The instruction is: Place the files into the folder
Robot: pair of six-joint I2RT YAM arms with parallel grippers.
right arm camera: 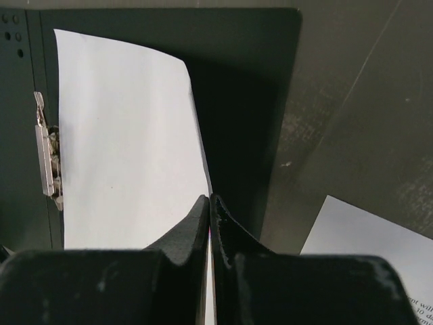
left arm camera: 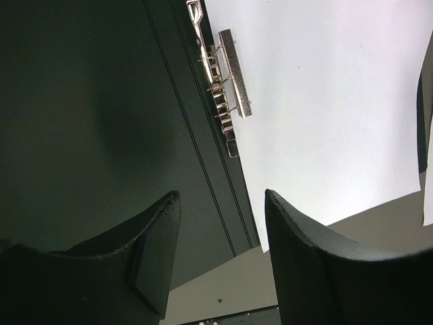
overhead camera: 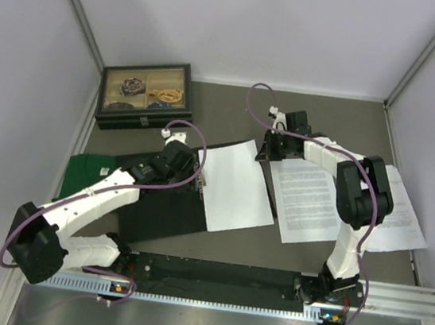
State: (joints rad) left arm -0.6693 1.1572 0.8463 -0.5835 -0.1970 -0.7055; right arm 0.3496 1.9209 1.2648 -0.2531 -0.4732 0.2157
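The right claw (right arm camera: 210, 215) is pinched tight on the edge of a blank white sheet (right arm camera: 122, 135), which spreads ahead of it across the open folder (right arm camera: 237, 81), matte black inside, on a scuffed grey table (right arm camera: 352, 101) boxed by pale walls (overhead camera: 244, 22). The left claw (left arm camera: 220, 196) hovers, fingers wide apart, over the folder's black leaf, with the shiny metal clip (left arm camera: 226, 81) just ahead. Printed sheets (overhead camera: 304, 202) lie beside the right claw.

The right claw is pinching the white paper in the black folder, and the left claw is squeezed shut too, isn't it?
Not quite: the left gripper is open, holding nothing, as the left wrist view shows. The right gripper is pinching the white paper in the black folder.
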